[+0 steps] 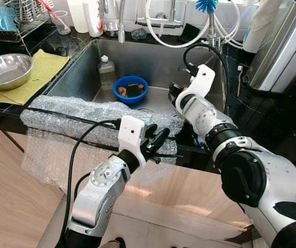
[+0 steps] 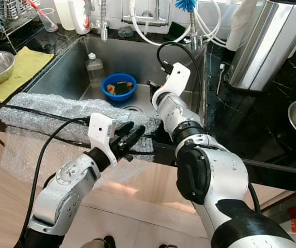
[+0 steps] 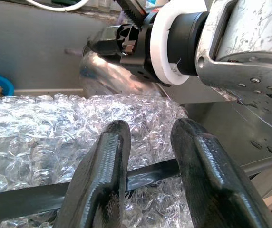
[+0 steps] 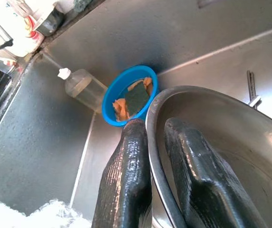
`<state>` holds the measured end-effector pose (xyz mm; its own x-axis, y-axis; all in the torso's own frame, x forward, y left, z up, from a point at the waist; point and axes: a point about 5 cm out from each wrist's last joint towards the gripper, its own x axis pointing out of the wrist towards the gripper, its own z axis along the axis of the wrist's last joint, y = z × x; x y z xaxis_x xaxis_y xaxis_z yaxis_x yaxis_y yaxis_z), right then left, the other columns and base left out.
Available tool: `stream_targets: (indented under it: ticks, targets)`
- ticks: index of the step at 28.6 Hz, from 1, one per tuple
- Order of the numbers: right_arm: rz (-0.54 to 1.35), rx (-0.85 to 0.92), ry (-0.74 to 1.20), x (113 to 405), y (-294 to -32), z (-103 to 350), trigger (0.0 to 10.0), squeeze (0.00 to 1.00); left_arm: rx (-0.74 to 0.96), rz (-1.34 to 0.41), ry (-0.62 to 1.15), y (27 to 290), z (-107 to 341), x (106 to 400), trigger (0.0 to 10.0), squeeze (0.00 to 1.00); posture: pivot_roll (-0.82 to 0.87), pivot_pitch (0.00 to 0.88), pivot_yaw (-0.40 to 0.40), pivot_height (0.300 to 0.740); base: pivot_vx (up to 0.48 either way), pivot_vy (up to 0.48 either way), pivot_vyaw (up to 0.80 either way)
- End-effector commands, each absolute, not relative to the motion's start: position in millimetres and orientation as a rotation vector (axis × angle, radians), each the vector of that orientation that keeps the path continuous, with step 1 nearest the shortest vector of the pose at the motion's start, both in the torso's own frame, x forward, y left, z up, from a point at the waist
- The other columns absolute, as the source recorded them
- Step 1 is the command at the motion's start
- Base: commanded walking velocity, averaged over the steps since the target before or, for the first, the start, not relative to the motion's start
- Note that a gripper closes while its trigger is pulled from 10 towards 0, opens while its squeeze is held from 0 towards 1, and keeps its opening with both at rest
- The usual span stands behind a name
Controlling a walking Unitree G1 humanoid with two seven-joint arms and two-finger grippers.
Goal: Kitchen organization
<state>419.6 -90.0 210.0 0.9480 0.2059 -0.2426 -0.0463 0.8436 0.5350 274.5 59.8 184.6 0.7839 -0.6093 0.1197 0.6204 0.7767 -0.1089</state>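
Observation:
My right gripper reaches down into the sink and is shut on the rim of a steel bowl, one finger inside and one outside. In the left eye view the right arm covers most of that bowl. A blue bowl holding a sponge and orange scraps sits on the sink floor beyond it, beside a clear plastic bottle. My left gripper hovers over the sink's front edge, just above the bubble wrap, open with nothing between its fingers.
A second steel bowl rests on a yellow cloth on the left counter, in front of a dish rack. A tall steel container stands on the dark right counter. Taps and hoses line the back.

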Motion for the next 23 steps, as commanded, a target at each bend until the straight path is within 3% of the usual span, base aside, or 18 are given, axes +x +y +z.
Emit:
stream_targets:
  ticks: [1,17,18,19,20,21,22,23]
  targets:
    - [0.134,0.556,0.301,419.6,-88.8,210.4,10.0,0.0,-0.148,-0.681,-0.049,56.1,179.9,270.5,10.0,0.0,0.13,0.165,-0.02,0.74,0.0,0.0,0.0]
    - [0.113,0.519,0.337,417.4,-90.7,200.3,10.0,0.0,-0.148,-0.677,-0.039,56.5,178.5,269.3,10.0,0.0,0.13,0.167,-0.017,0.74,0.0,0.0,0.0]
    - [0.114,0.517,0.336,417.4,-90.8,200.4,10.0,0.18,-0.148,-0.678,-0.039,56.5,178.3,269.3,10.0,0.0,0.13,0.166,-0.017,0.74,0.0,0.0,0.0]
    - [0.114,0.516,0.336,417.4,-90.9,200.3,10.0,0.18,-0.148,-0.678,-0.039,56.5,178.3,269.3,10.0,0.0,0.13,0.166,-0.017,0.74,0.0,0.0,0.0]
    - [0.114,0.508,0.335,417.4,-91.1,200.4,10.0,0.51,-0.147,-0.678,-0.039,56.5,178.3,269.4,10.0,0.0,0.13,0.166,-0.017,0.74,0.0,0.0,0.0]
    - [0.115,0.504,0.334,417.5,-91.3,200.4,10.0,0.51,-0.147,-0.678,-0.039,56.4,178.3,269.5,10.0,0.0,0.13,0.166,-0.017,0.74,0.0,0.0,0.0]
    - [0.114,0.501,0.334,417.5,-91.4,200.3,10.0,0.88,-0.147,-0.677,-0.039,56.4,178.3,269.5,10.0,0.0,0.13,0.166,-0.017,0.74,0.0,0.0,0.0]
    - [0.111,0.498,0.336,417.5,-92.0,200.0,10.0,1.0,-0.148,-0.677,-0.039,56.1,178.4,269.6,10.0,0.0,0.13,0.167,-0.018,0.74,0.0,0.0,0.0]
